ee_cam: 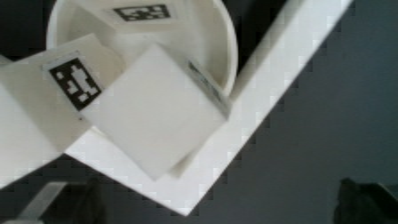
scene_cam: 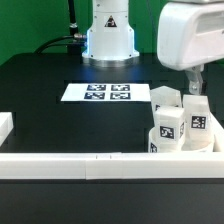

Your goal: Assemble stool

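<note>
In the wrist view the stool's round white seat (ee_cam: 160,45) lies against a white rail (ee_cam: 294,75), with a tagged leg block standing in it. Two white leg blocks lean over its edge: one tagged (ee_cam: 54,95), one showing a plain face (ee_cam: 157,115). My gripper (ee_cam: 205,205) hangs open above them, its dark fingertips (ee_cam: 36,205) well apart with nothing between them. In the exterior view the gripper (scene_cam: 193,88) hovers over three tagged leg blocks (scene_cam: 167,125) clustered in the corner at the exterior view's right. I can make out the seat there.
The marker board (scene_cam: 96,92) lies flat in front of the robot base (scene_cam: 108,35). A long white rail (scene_cam: 90,162) runs along the near table edge, and a short white piece (scene_cam: 5,125) stands at the exterior view's left.
</note>
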Robot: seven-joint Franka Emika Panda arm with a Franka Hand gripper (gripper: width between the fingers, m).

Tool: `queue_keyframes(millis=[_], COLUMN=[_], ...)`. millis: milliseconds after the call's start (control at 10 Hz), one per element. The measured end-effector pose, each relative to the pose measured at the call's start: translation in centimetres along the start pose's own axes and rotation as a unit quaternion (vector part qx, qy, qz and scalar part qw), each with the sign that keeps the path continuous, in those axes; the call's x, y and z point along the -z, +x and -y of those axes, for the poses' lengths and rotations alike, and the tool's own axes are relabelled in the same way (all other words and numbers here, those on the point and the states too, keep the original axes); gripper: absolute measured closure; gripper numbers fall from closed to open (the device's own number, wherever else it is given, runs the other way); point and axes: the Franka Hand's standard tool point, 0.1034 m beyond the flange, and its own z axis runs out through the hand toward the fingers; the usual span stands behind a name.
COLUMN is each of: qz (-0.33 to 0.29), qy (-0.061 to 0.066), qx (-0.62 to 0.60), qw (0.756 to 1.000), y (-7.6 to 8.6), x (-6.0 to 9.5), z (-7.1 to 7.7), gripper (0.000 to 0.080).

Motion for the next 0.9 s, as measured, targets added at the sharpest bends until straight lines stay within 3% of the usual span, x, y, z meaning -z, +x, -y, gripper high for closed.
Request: queue_keyframes(millis=[400, 900], qz=[0.015, 0.026], qy=[0.0, -0.015], qx=[0.13, 0.303], qw=[0.991, 0.952], y=[0.1, -0.6], x=[-0.6, -1.0], z=[-0.1, -1.4], gripper=[0.015, 0.015])
